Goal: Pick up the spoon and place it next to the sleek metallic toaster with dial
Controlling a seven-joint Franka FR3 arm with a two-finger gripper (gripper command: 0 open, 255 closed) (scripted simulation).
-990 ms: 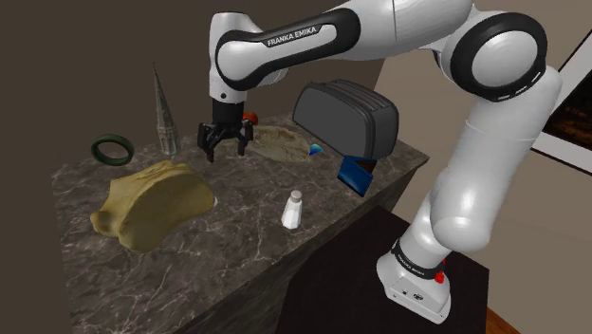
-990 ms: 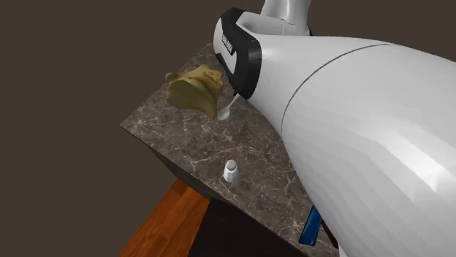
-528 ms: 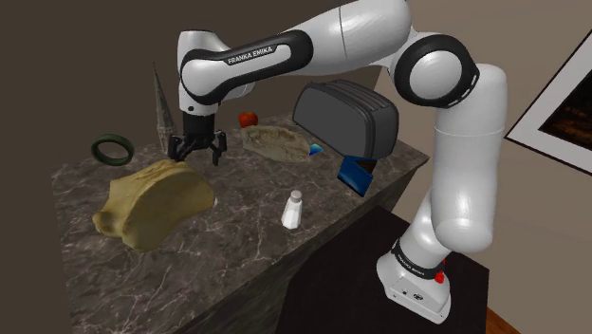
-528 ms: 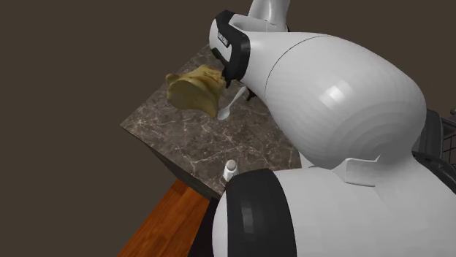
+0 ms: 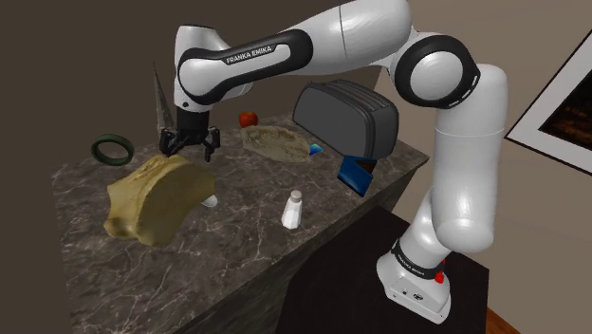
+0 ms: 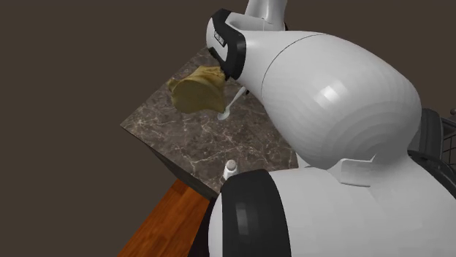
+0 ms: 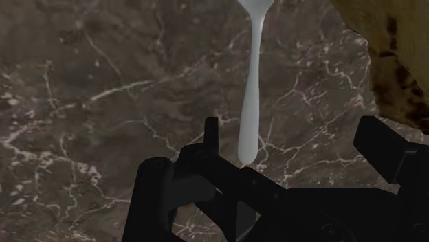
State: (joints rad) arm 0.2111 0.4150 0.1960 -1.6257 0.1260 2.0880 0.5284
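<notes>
Claw point(image 5: 190, 149) now over spoon point(image 7: 253, 82), beside lump point(image 5: 157, 194)

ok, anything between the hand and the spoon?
Nothing. In the wrist view the spoon has its handle end inside the open hand, untouched, over bare marbled counter.

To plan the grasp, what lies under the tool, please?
A white spoon on the marbled counter, its handle end inside the open tool, untouched. From the shoulder view, a tan lump hides the handle.

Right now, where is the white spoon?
In the wrist view the white spoon lies on the dark marble counter, handle end between the fingers of the open black gripper, beside the lumpy tan object.
</notes>
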